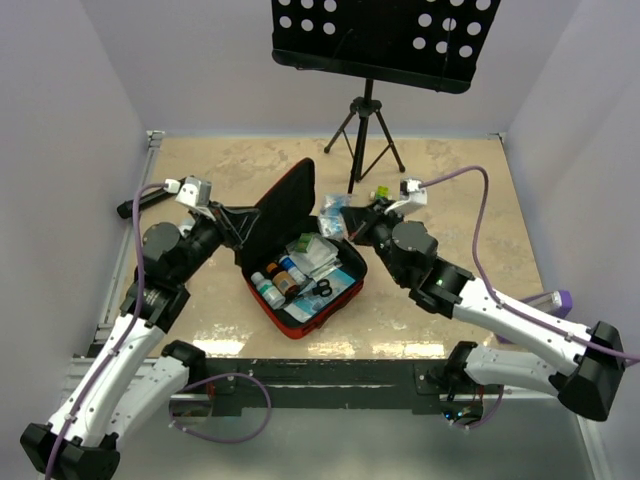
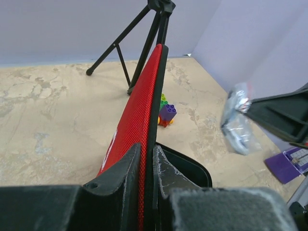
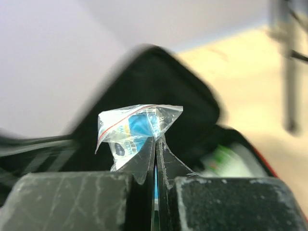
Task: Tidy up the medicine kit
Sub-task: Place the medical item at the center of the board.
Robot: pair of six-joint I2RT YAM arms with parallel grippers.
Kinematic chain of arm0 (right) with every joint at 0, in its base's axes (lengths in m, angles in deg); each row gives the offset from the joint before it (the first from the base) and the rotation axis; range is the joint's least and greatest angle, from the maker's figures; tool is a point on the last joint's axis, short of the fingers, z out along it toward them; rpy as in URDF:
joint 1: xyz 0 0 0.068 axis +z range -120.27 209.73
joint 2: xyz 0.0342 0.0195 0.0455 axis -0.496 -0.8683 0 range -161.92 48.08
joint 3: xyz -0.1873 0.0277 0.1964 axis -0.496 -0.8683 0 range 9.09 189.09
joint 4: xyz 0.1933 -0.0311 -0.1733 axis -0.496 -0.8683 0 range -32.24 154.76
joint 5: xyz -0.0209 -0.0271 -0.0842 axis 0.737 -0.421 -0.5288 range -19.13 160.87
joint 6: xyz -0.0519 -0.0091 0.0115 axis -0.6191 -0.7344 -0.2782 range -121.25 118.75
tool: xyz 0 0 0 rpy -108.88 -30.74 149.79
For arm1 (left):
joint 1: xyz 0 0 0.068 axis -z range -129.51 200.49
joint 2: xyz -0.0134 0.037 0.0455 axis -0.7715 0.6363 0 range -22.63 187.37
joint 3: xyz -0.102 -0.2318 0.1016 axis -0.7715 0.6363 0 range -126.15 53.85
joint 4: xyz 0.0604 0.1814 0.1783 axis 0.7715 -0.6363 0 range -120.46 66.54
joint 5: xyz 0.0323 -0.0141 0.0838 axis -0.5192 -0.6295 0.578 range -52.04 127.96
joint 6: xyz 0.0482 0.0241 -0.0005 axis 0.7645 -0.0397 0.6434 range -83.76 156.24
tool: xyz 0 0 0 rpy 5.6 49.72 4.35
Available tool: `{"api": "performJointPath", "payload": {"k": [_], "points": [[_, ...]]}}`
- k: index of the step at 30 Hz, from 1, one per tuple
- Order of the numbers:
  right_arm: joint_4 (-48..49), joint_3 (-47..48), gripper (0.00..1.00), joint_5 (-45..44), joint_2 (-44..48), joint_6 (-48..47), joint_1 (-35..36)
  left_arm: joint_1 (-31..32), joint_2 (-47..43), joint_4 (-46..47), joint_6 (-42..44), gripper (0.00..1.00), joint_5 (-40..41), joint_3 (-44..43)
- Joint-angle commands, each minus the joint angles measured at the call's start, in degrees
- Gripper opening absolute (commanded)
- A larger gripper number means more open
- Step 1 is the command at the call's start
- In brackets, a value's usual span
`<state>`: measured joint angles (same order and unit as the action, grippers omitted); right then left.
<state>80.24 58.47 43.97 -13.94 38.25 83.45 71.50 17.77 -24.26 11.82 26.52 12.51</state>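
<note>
Evidently partway through, the medicine kit (image 1: 292, 325) lies open at the centre of the top view, with bottles (image 1: 272, 283) and scissors (image 1: 322, 289) inside. The left gripper (image 2: 147, 155) pinches its raised lid (image 2: 144, 106). The right gripper (image 3: 155, 144) pinches a clear packet (image 3: 134, 126) beside the lid, not yet stowed.

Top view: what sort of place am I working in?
Probably a lab robot cell, not a home: plain white walls box in a marble-look table, and a tripod with a perforated black panel stands at the back.
</note>
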Motion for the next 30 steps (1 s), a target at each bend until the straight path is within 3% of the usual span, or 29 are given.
{"api": "performJointPath", "payload": {"k": [1, 6, 12, 13, 16, 19, 24, 30], "points": [[-22.1, -8.0, 0.0, -9.1, 2.9, 13.3, -5.1, 0.1, -1.7, -0.2, 2.3, 0.0, -1.9, 2.2], [-20.9, -16.2, 0.0, -2.0, 3.6, 17.4, -13.3, 0.1, -2.8, 6.0, 1.4, 0.01, -9.5, 6.2], [-22.0, -17.7, 0.0, -1.3, 3.7, 18.2, -13.8, 0.5, -2.4, 4.8, 2.7, 0.0, -13.7, 7.7], [-21.6, -17.3, 0.05, -0.8, 4.3, 17.3, -13.8, 0.6, -2.7, 4.8, 2.9, 0.0, -13.7, 8.2], [-16.4, -15.3, 0.45, 6.7, 6.4, 7.9, -13.6, 1.0, -3.2, 4.9, 3.2, 0.0, -13.3, 9.1], [-12.6, -13.4, 0.68, 9.0, 9.0, 5.0, -11.2, 1.1, -3.4, 5.3, 3.1, 0.01, -13.3, 10.0], [-8.9, -7.2, 0.86, 14.1, 3.8, 6.2, -8.2, 2.1, -2.3, 7.3, 2.2, 0.01, -14.7, 10.8], [-6.6, -1.0, 0.88, 13.8, -1.9, 8.7, -4.4, 5.3, -1.2, 8.3, 2.1, 0.0, -13.8, 10.5]]}}
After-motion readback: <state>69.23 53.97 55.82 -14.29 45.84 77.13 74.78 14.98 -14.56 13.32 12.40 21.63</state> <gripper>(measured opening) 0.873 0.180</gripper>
